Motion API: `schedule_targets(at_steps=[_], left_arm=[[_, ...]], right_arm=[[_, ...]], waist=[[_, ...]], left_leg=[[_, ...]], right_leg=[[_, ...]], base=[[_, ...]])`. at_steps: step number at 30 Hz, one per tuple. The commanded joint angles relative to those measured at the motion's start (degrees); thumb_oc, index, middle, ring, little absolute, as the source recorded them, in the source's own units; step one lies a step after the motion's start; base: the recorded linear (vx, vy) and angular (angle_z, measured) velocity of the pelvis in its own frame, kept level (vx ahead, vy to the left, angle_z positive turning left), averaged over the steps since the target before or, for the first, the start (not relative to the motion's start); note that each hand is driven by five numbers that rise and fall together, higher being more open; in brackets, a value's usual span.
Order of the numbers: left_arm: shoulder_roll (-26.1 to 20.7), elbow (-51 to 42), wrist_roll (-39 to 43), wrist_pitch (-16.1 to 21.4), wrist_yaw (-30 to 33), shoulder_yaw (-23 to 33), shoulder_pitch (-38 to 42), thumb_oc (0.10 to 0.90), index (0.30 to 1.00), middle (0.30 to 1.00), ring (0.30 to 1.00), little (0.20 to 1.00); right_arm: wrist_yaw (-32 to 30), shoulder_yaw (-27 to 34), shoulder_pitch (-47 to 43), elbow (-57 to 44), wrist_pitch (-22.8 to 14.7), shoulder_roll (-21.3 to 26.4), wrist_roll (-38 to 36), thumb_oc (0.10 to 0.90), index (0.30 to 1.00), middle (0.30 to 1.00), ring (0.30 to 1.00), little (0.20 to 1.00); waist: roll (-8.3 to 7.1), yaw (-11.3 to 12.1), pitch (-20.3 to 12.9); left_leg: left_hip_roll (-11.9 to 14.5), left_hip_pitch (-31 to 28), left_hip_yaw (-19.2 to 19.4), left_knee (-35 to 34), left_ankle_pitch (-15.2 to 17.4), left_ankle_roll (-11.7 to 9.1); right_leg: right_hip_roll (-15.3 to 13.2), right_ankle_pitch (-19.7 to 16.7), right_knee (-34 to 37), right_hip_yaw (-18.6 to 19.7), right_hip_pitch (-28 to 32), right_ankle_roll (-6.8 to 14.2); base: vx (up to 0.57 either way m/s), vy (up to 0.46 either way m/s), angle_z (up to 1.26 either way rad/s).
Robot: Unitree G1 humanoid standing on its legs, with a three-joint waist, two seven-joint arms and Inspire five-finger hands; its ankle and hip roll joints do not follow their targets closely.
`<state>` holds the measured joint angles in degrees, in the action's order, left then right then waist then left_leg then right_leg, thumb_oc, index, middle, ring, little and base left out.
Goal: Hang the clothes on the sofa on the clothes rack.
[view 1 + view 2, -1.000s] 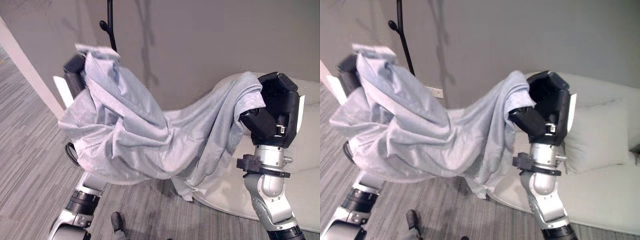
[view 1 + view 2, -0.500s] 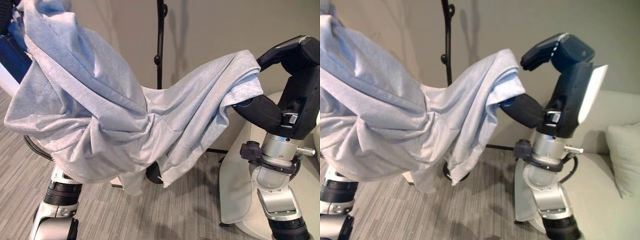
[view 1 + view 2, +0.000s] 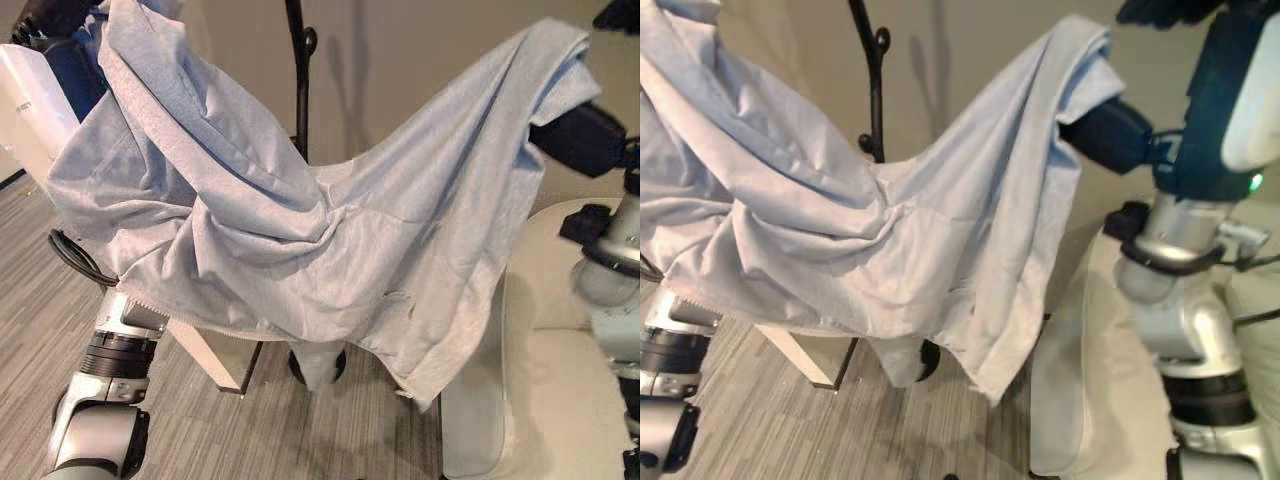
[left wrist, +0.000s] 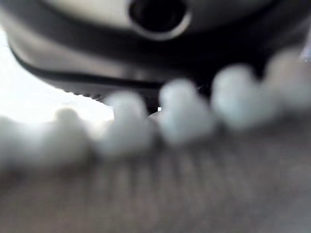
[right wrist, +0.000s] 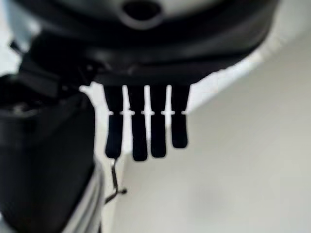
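A light blue garment [image 3: 300, 230] hangs stretched between my two raised hands, sagging in the middle. My left hand [image 3: 58, 18] is up at the far left, and the cloth is bunched over it and covers it. In the left wrist view the knit cloth [image 4: 194, 184] lies right against the camera. My right hand [image 3: 1205, 90] is high on the right, with the garment's other end draped over its thumb [image 3: 1110, 135]. The right wrist view shows its fingers [image 5: 146, 126] straight with no cloth between them. The black clothes rack pole [image 3: 297, 70] rises just behind the garment's middle.
The pale sofa [image 3: 560, 350] stands at the lower right, close to my right arm. A white board-like edge [image 3: 215, 355] shows under the garment's hem, beside the rack's dark base [image 3: 335, 365]. Grey striped carpet [image 3: 300, 440] covers the floor, and a beige wall is behind.
The camera has shifted. Both hands have risen with the garment, the left one most, spreading the cloth wider. The rack pole stands closer, behind the cloth's middle.
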<state>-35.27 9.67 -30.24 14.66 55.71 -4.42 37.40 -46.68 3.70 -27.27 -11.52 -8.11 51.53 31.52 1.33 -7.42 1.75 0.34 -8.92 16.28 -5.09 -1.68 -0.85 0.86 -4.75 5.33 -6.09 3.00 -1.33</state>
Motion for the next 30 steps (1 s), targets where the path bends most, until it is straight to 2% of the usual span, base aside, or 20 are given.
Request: schedule_targets(at_steps=[1,2,3,4,5,6,7,9,10,12,13,14,15,17,21,22,27,29,30], left_arm=[[-7.87,5.84,0.9,-1.24,0.06,-3.56,11.92,0.4,0.3,0.3,0.3,0.3],[-8.79,7.76,1.12,-1.65,-0.2,-4.29,13.09,0.4,0.3,0.3,0.3,0.3],[-8.87,8.18,1.21,-1.55,-0.09,-4.56,13.62,0.4,0.3,0.3,0.3,0.3],[-11.01,11.09,1.64,-2.29,-0.73,-5.92,15.04,0.4,0.3,0.3,0.3,0.3],[-12.08,13.15,1.93,-2.54,-1.06,-7.5,16.63,0.4,0.3,0.3,0.3,0.3],[-12.08,13.47,2.0,-2.47,-0.98,-7.76,17.06,0.4,0.3,0.3,0.3,0.3],[-14.52,17.1,2.07,-3.55,-1.21,-9.77,19.32,0.4,0.3,0.3,0.3,0.3],[-18.04,19.99,1.15,-5.19,-1.2,-11.88,20.98,0.4,0.3,0.3,0.3,0.3],[-19.0,21.15,1.62,-5.75,-1.14,-12.43,21.7,0.4,0.3,0.3,0.3,0.3],[-23.46,24.18,1.85,-6.53,-0.9,-14.9,24.55,0.4,0.3,0.3,0.3,0.3],[-26.71,27.75,1.93,-7.47,-1.85,-16.8,26.53,0.4,0.3,0.3,0.3,0.3],[-26.87,28.24,2.11,-7.34,-1.79,-17.11,27.01,0.4,0.3,0.3,0.3,0.3],[-29.11,31.44,3.28,-7.72,-2.23,-18.68,28.79,0.4,0.3,0.3,0.3,0.3],[-31.85,34.93,3.85,-8.25,-2.48,-20.87,30.56,0.4,0.3,0.3,0.3,0.3],[-34.5,38.46,5.08,-9.04,-3.79,-21.68,30.98,0.4,0.3,0.3,0.3,0.3],[-35.44,39.54,5.55,-9.23,-4.15,-21.59,30.78,0.4,0.3,0.3,0.3,0.3],[-37.38,44.6,7.07,-9.62,-5.88,-19.15,26.19,0.4,0.3,0.3,0.3,0.3],[-36.4,43.19,7.09,-9.45,-5.97,-14.5,20.17,0.4,0.3,0.3,0.3,0.3],[-35.69,42.17,7.16,-9.3,-5.75,-11.93,16.89,0.4,0.3,0.3,0.3,0.3]], right_arm=[[-2.56,0.12,-3.31,0.39,0.69,2.84,2.62,0.4,0.3,0.3,0.3,0.3],[-2.69,-0.42,-3.9,1.47,0.63,3.87,3.02,0.4,0.3,0.3,0.3,0.3],[-2.85,-0.53,-4.26,1.81,0.55,3.9,3.01,0.4,0.3,0.3,0.3,0.3],[-2.91,-1.27,-4.36,4.05,1.2,7.08,3.87,0.4,0.3,0.3,0.3,0.3],[-3.27,-1.7,-5.06,5.76,1.69,9.05,4.29,0.4,0.3,0.3,0.3,0.3],[-3.39,-1.78,-5.29,6.04,1.64,9.1,4.26,0.4,0.3,0.3,0.3,0.3],[-4.01,-2.6,-5.88,9.02,3.02,12.22,5.63,0.4,0.3,0.3,0.3,0.3],[-4.72,-3.84,-6.94,12.5,4.22,15.41,6.79,0.4,0.3,0.3,0.3,0.3],[-4.94,-4.92,-8.25,14.39,4.72,16.06,6.7,0.4,0.3,0.3,0.3,0.3],[-6.13,-8.97,-13.68,21.4,5.7,20.55,5.12,0.4,0.3,0.3,0.3,0.3],[-5.85,-11.67,-16.79,25.14,6.45,22.87,4.81,0.4,0.3,0.3,0.3,0.3],[-5.98,-12.84,-18.13,25.72,6.45,22.78,4.7,0.4,0.3,0.3,0.3,0.3],[-5.59,-14.8,-20.4,28.67,6.87,23.77,3.39,0.4,0.3,0.3,0.3,0.3],[-5.79,-17.75,-23.22,31.25,7.68,24.78,3.34,0.4,0.3,0.3,0.3,0.3],[-5.41,-20.89,-26.93,34.48,8.23,26.1,2.43,0.4,0.3,0.3,0.3,0.3],[-5.49,-21.25,-27.34,35.49,8.52,26.62,2.27,0.4,0.3,0.3,0.3,0.3],[-4.82,-22.69,-29.61,38.14,8.8,27.61,0.81,0.4,0.3,0.3,0.3,0.3],[-4.16,-20.65,-27.18,36.31,9.03,27.32,1.35,0.4,0.3,0.3,0.3,0.3],[-4.06,-19.33,-25.53,35.41,9.16,27.12,1.85,0.4,0.3,0.3,0.3,0.3]], waist=[[-2.48,-0.17,-6.13],[-2.89,-0.07,-5.46],[-2.94,-0.14,-5.33],[-3.59,0.23,-4.71],[-3.82,0.42,-4.16],[-3.73,0.37,-4.14],[-3.89,0.62,-4.04],[-3.99,1.05,-4.61],[-4.02,1.57,-4.68],[-3.63,2.65,-4.32],[-2.79,2.81,-4.37],[-2.72,2.68,-4.2],[-1.65,2.45,-5.51],[-0.95,2.44,-6.58],[-0.44,2.62,-7.16],[-0.55,2.82,-7.59],[-0.64,3.12,-7.89],[-0.74,3.22,-7.82],[-0.81,3.23,-7.57]], left_leg=[[2.93,1.46,2.35,5.23,3.53,-2.33],[3.51,3.16,2.11,9.23,2.98,-2.87],[3.78,3.82,1.95,10.39,3.45,-2.99],[5.06,6.19,1.01,16.76,1.44,-3.88],[5.98,8.34,0.54,20.4,0.76,-4.18],[6.16,8.63,0.2,20.95,1.22,-4.38],[6.2,11.01,0.51,20.36,1.11,-4.15],[5.4,12.08,0.42,16.09,2.35,-3.67],[4.73,12.38,-0.18,13.38,1.87,-3.65],[3.81,14.78,-2.96,3.08,-3.88,-4.61],[3.98,14.77,-3.9,0.09,-4.81,-5.0],[4.05,14.72,-3.85,0.09,-4.77,-5.01],[3.94,13.53,-3.6,0.09,-4.7,-5.08],[3.19,11.96,-2.7,0.09,-3.97,-4.84],[2.35,10.21,-1.19,0.09,-3.12,-4.3],[1.81,9.46,-1.53,0.09,-2.01,-4.25],[0.05,7.54,-0.49,0.09,-0.04,-2.71],[-0.69,7.04,-0.43,0.09,0.73,-2.06],[-0.58,7.32,0.31,0.09,-0.02,-1.6]], right_leg=[[-2.68,6.86,-1.42,-0.25,4.78,5.84],[-2.59,7.13,-1.7,-0.12,5.1,5.36],[-2.5,7.15,-1.75,-0.21,4.97,5.24],[-2.49,8.09,-1.99,0.45,6.1,4.68],[-2.42,8.48,-1.99,0.05,6.54,4.17],[-2.26,8.64,-1.99,0.03,6.56,4.18],[-2.65,8.83,-1.54,-0.7,7.14,4.43],[-3.36,8.52,-0.9,-0.87,7.39,5.08],[-3.54,8.5,-0.53,-0.77,7.5,5.41],[-3.63,8.32,-0.33,-0.99,7.78,5.78],[-3.32,8.67,-0.43,-0.56,8.31,5.87],[-3.27,8.66,-0.48,-0.49,8.3,5.86],[-3.42,9.43,-0.43,-0.22,9.64,6.45],[-4.28,9.63,-0.53,0.07,10.52,6.9],[-5.38,9.31,-1.5,0.79,10.78,7.44],[-5.93,9.19,-1.94,1.18,11.04,7.88],[-7.62,6.4,-4.02,1.52,10.94,9.47],[-8.11,5.09,-4.85,1.52,10.91,10.07],[-8.01,4.35,-4.95,1.09,10.62,9.93]], base=[[0.1,-0.228,-0.05],[0.03,-0.133,-0.04],[0.12,-0.184,-0.09],[0.13,-0.178,-0.17],[0.14,-0.171,-0.16],[0.1,-0.093,-0.15],[0.13,-0.03,-0.02],[0.18,0.011,0.04],[0.16,0.052,-0.04],[0.18,0.062,-0.16],[0.17,0.051,-0.18],[0.32,0.101,-0.43],[0.32,0.123,-0.46],[0.31,0.139,-0.31],[0.22,0.119,-0.25],[0.19,0.088,-0.11],[0.21,0.131,0.03],[0.14,0.087,0.07],[0.1,0.04,-0.07]])
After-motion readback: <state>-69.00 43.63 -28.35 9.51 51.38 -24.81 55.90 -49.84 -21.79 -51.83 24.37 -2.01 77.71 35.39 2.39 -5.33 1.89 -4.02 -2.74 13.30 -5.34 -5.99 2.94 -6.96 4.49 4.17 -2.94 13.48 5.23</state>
